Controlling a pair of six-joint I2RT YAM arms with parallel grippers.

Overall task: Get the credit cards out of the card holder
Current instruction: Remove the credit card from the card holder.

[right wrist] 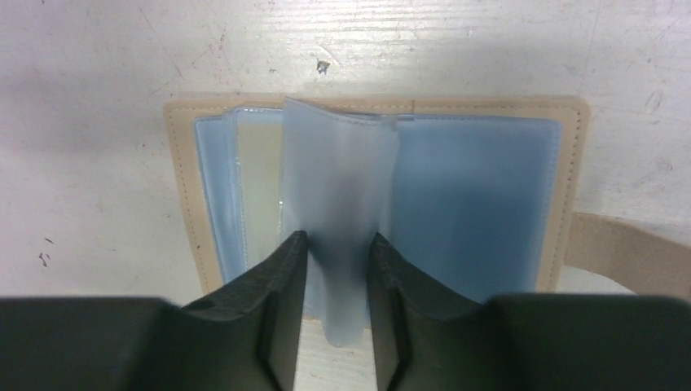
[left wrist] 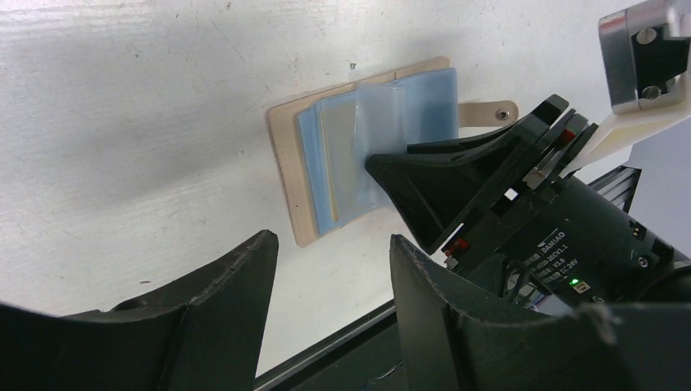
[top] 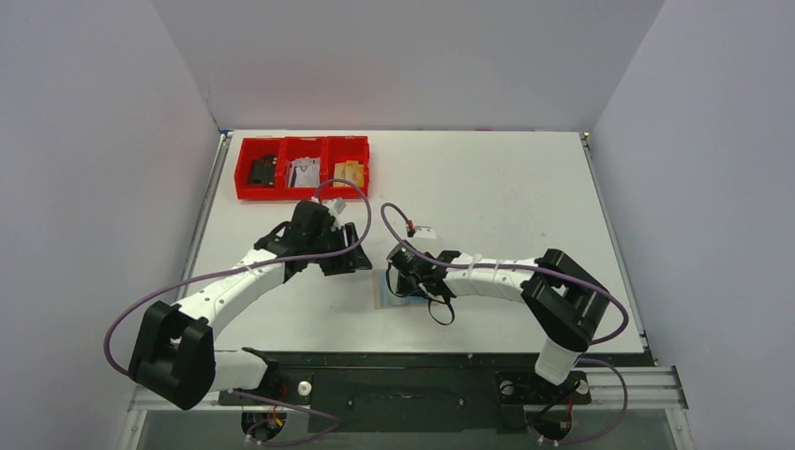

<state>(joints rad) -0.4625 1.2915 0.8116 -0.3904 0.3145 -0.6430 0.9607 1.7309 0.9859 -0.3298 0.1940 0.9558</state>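
The tan card holder lies open and flat on the table. Pale blue-grey plastic sleeves fan out inside it, with a cream one among them. One blue-grey leaf stands up from the middle. My right gripper straddles that leaf, open, its jaws a narrow gap apart on either side of it. The left gripper hovers open just left of the holder, with only bare table between its fingers.
A red three-compartment tray with small items stands at the back left. The holder's tan strap with a snap sticks out on its right side. The table's near edge and black rail run close in front of the grippers.
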